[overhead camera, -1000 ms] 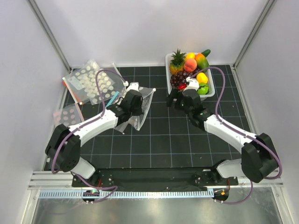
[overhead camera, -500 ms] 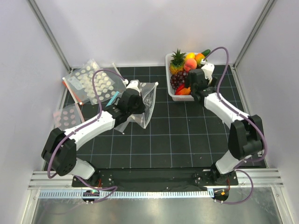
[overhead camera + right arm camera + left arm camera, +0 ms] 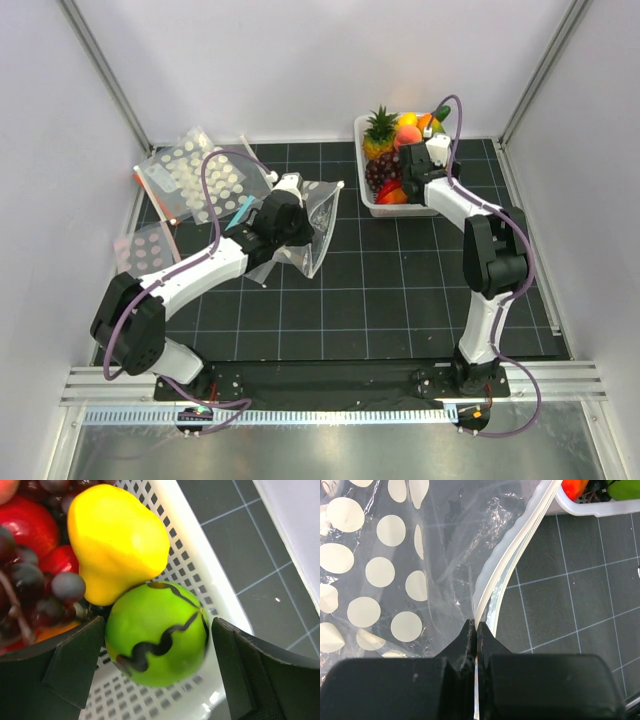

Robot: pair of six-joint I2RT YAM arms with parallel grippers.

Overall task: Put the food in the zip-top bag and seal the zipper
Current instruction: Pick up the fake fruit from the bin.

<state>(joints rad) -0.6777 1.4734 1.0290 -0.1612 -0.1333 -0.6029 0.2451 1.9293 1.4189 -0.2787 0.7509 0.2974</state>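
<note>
Left gripper [image 3: 476,630] pinches the zipper [image 3: 512,560], its strip running toward the white basket [image 3: 185,545] beside the zip-top bag [image 3: 322,205]. Right gripper [image 3: 157,625], spread, straddles the green fruit [image 3: 150,642] inside, against a yellow pear [image 3: 117,540].

Clear zip-top bag [image 3: 380,572] up close, scattered all over with cream-white dots, and its zipper [image 3: 512,555] is a plain white strip. Under it the mat [image 3: 580,595] is black, ruled in a thin pale grid. Left gripper [image 3: 476,630] matte black, right gripper [image 3: 157,655] the same. Now the white basket [image 3: 185,545], patterned with small holes: a bright green round fruit [image 3: 157,635] with a wavy black line, a glossy yellow pear [image 3: 117,540], dark purple grapes [image 3: 30,595], a deep red piece [image 3: 30,527]. From above, white arms [image 3: 200,268] with black joints.
</note>
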